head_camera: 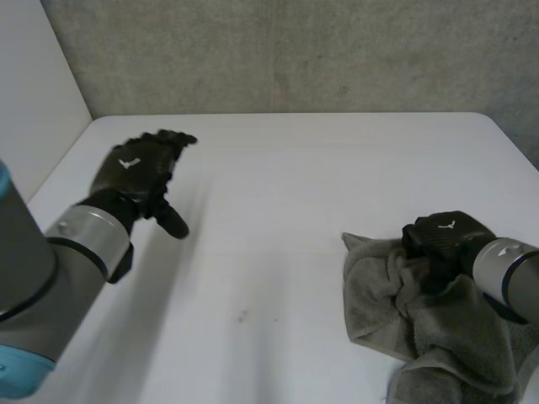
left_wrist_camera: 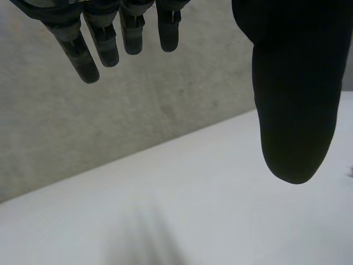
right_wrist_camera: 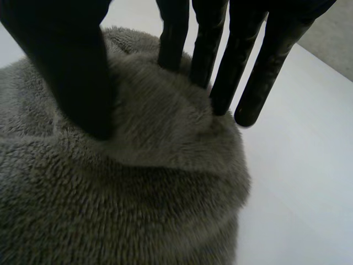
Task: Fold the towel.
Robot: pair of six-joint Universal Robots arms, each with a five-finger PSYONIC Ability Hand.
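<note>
A grey, fluffy towel (head_camera: 421,332) lies crumpled at the table's near right. My right hand (head_camera: 445,237) rests on its upper left part. In the right wrist view, straight fingers (right_wrist_camera: 251,61) dig into the towel (right_wrist_camera: 165,187) on one side of a raised fold and the thumb (right_wrist_camera: 66,61) presses on the other side, pinching that fold. My left hand (head_camera: 139,168) hovers over the table's left part, far from the towel, fingers relaxed and apart. In its own wrist view the left hand (left_wrist_camera: 295,88) holds nothing.
The white table (head_camera: 295,185) stretches bare between the two hands and back to a grey wall (head_camera: 295,50). A white panel (head_camera: 34,84) stands along the table's left side. The towel reaches close to the table's near right edge.
</note>
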